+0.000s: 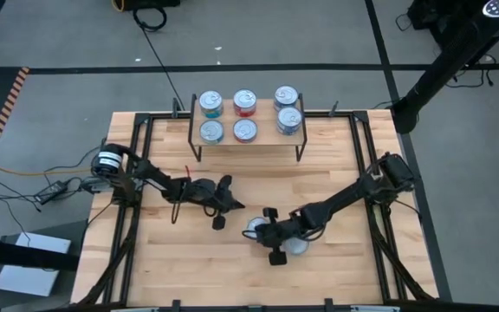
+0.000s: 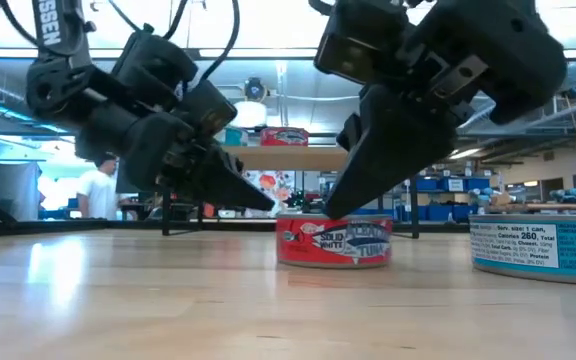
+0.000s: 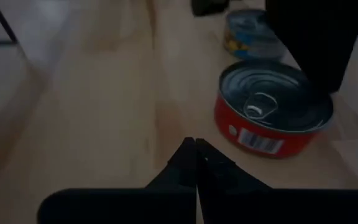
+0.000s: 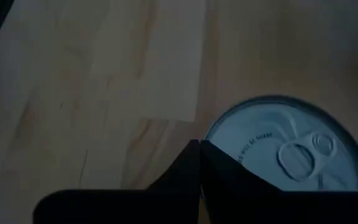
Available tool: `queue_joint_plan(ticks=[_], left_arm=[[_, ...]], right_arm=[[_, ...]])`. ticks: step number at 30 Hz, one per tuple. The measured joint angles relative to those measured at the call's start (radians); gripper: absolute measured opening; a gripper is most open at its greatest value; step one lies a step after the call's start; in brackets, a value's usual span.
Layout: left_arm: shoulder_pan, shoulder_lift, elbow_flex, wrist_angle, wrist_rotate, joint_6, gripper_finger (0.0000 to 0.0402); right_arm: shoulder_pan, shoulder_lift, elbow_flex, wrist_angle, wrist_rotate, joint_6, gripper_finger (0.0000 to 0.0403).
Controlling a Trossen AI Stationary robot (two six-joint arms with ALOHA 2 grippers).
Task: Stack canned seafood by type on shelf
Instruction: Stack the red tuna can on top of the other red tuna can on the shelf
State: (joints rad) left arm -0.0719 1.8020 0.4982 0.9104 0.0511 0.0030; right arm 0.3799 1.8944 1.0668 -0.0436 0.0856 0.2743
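Right gripper (image 4: 199,145): I am seeing both fingers pressed together, holding nothing. The tips are sitting low over the table (image 1: 180,260), just beside a silver lid. In the low view they are coming down at the far rim of the red can (image 2: 333,240). I cannot tell whether they are touching it.

Left gripper (image 3: 196,143): I am reading it as closed and empty too. It is hanging near the red can, on the side away from the right arm.

Location: the red can is sitting on the table, in front of the shelf (image 1: 228,144) and well apart from it. A teal can (image 2: 543,245) is lying close by on the right-arm side. 6 cans are already showing on the shelf in 3 columns: teal, red, blue.

Handling (my judgement): I am expecting a stiff metal tin, dense for its size, with a smooth wall and a slick lid. It is not fragile, but it could skid if nudged from 1 side. With the fingers together there is no grasp available. I am thinking of spreading them wide and taking the side wall across the full width, under the lid rim.

Orientation: the red can is standing upright, lid and pull ring facing up. Its axis is running vertical and it is wider than tall, so I am finding no long axis in plan. Any approach angle is looking equal. I am judging the middle column as its place.
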Motion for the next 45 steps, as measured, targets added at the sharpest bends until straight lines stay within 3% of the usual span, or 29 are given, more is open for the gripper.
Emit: queue_joint_plan(ticks=[9, 12, 16, 24, 31, 45], left_arm=[[-0.007, 0.039, 0.010, 0.023, -0.015, 0.013, 0.0000], [-0.007, 0.040, 0.022, 0.027, -0.016, 0.021, 0.0000], [-0.007, 0.039, 0.036, 0.029, -0.024, 0.044, 0.0000], [-0.009, 0.104, 0.072, 0.048, -0.058, 0.072, 0.0000], [-0.014, 0.190, 0.088, 0.175, -0.039, 0.074, 0.0000], [-0.027, 0.191, 0.086, 0.151, -0.054, 0.077, 0.0000]], right_arm=[[0.015, -0.103, 0.000, -0.034, 0.044, -0.011, 0.0017], [0.030, -0.115, 0.000, -0.101, 0.011, -0.008, 0.0011], [0.041, -0.088, -0.005, -0.130, -0.037, 0.019, 0.0008], [0.018, -0.014, -0.009, -0.123, -0.024, 0.029, 0.0008], [-0.004, -0.022, -0.008, -0.105, 0.084, 0.036, 0.0008], [-0.009, -0.084, -0.006, -0.107, 0.186, 0.117, 0.0008]])
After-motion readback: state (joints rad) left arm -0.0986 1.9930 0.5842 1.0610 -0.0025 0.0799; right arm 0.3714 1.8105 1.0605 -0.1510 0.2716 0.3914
